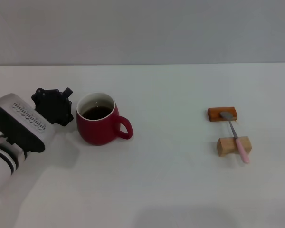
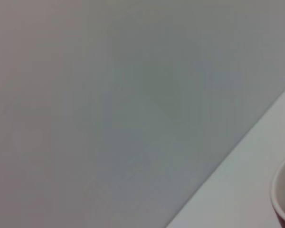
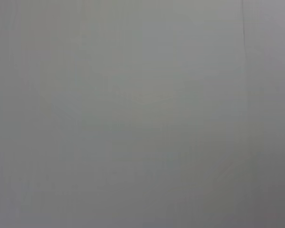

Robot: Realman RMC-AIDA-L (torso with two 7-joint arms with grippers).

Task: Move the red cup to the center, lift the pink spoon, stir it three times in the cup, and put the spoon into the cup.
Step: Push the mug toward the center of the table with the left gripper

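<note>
The red cup (image 1: 99, 124) stands on the white table left of middle, dark liquid inside, its handle pointing right. A sliver of its rim (image 2: 281, 199) shows in the left wrist view. My left gripper (image 1: 53, 105) sits right beside the cup's left side, at about rim height; I cannot see whether it touches the cup. The pink spoon (image 1: 236, 134) lies at the right, its silver bowl on an orange-brown block (image 1: 222, 114) and its pink handle across a tan wooden block (image 1: 233, 146). My right arm is out of view.
The white table (image 1: 171, 180) runs back to a grey wall. The right wrist view shows only a plain grey surface.
</note>
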